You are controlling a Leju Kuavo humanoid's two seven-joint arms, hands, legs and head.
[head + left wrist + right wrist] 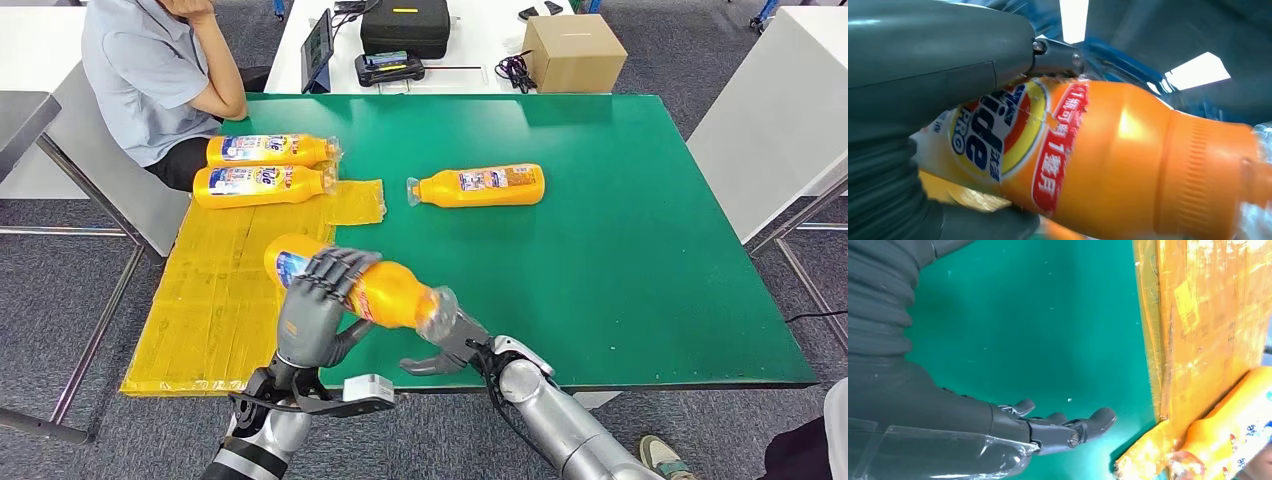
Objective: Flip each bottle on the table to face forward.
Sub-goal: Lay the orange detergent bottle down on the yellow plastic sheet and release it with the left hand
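The left hand (318, 300) grips an orange bottle (372, 290) around its body and holds it lifted above the near edge of the green bench (640, 250), the clear cap pointing to the right. The right hand (447, 348) is under the cap end with fingers apart; it seems to hold nothing. Another bottle (478, 186) lies alone at mid-bench. Two bottles (262, 168) lie side by side on the yellow sheet (215, 300).
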